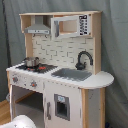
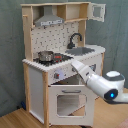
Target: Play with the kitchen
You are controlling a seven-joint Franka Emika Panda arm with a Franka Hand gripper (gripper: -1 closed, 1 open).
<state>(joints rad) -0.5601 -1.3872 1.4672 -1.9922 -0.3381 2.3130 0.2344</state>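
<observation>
In both exterior views we face the kitchen (image 1: 55, 75), a tall white and light-wood toy unit that stands on a wooden floor (image 2: 15, 119) before a grey curtain (image 2: 10, 50). Going left to right in the second exterior view, we see the grey range hood (image 2: 49, 20) up top, a small metal pot (image 2: 46, 55) on the stove (image 2: 55, 58) below it, then the black faucet (image 2: 75, 39) over the grey sink (image 2: 82, 51), and a small cabinet door (image 2: 98, 11) standing open at the upper right. Under the stove sit the knobs (image 2: 59, 75) and the windowed oven door (image 2: 69, 102). Our arm (image 2: 102, 84) comes in from the second exterior view's right, its white forward end reaching to the front edge of the surface just above the knob panel. We cannot tell whether the gripper (image 2: 75, 65) is open, closed or clamped on anything, since its tip merges with the white trim. In the first exterior view only a pale rounded part of our arm shows at the bottom left. We judge we are reaching for a knob or the stove edge. The risks from here: pushing too hard into the light unit could tip or shove it backward; a sideways sweep could knock the pot off the stove; a misjudged descent could jam the arm against the oven door.
</observation>
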